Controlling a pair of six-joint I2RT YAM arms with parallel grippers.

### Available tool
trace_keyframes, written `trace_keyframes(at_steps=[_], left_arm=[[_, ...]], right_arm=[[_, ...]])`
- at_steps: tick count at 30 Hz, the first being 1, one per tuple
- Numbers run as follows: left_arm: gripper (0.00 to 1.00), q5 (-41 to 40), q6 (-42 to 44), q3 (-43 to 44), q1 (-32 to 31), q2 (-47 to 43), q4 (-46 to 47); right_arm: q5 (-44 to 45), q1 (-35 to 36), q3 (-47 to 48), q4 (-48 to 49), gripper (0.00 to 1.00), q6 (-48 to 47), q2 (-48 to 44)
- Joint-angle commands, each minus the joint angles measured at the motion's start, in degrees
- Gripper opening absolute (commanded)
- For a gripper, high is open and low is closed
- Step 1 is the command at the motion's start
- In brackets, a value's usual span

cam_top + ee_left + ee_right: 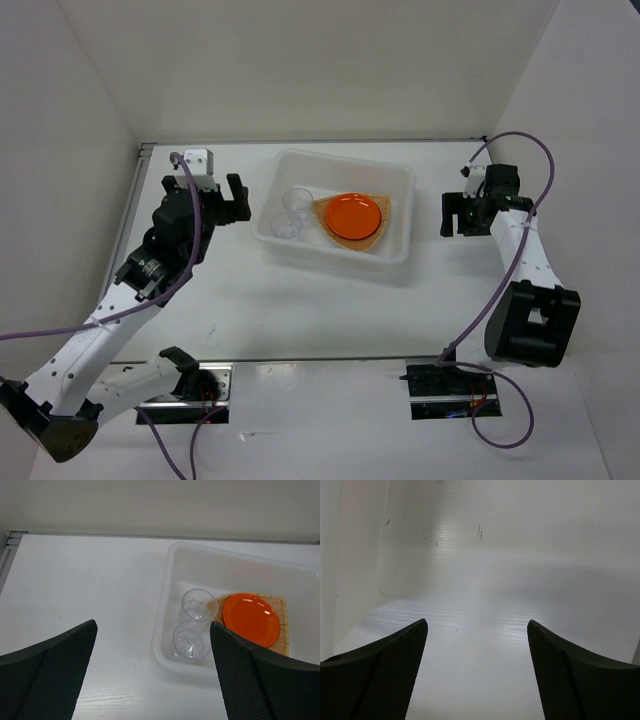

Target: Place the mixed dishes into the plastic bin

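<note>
The white plastic bin [398, 182] stands at the back middle of the table. Inside it the orange plate [353, 216] lies on the tan woven plate [385, 203], and two clear cups [292, 213] lie at the bin's left end. The black plate is hidden or out of view. My left gripper [236, 201] is open and empty, just left of the bin. The left wrist view shows the bin [172, 570], the cups [194, 625], the orange plate [251, 618] and the woven plate's edge [282, 625]. My right gripper [458, 216] is open and empty, right of the bin.
White walls enclose the table on the left, back and right. The right wrist view shows only bare table and wall between its fingers [395, 675]. Two arm base plates [445, 393] sit at the near edge.
</note>
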Motion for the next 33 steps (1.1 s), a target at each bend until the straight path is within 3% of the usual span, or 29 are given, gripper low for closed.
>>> trace_keyframes(at_steps=[1,9,11,15,20,33], left_arm=[[1.00,-2.36,0.56,-0.19,0.00,-1.74,5.92],[1.00,-2.36,-0.49,1.91,0.00,6.94,3.64],[1.00,-1.14,-0.49,3.84,0.00,9.14,1.53],[1.00,2.82,-1.02,7.62,0.00,15.65,-2.60],[1.00,2.82,-2.43,10.44,0.00,18.82,-5.25],[1.00,1.15,-3.48,8.77,0.00,16.45,-4.72]], right_arm=[[1.12,-0.29,-0.79,3.03,0.85,0.64,-2.96],[-0.73,-0.29,-0.79,3.90,0.85,0.12,-8.13],[-0.73,-0.29,-1.49,5.92,0.87,0.12,-15.33],[-2.20,-0.29,-5.01,11.11,0.98,0.73,-29.21],[-3.10,-0.29,-7.02,11.99,0.98,2.14,-41.43],[-1.77,-0.29,-7.03,12.52,0.98,2.85,-40.93]])
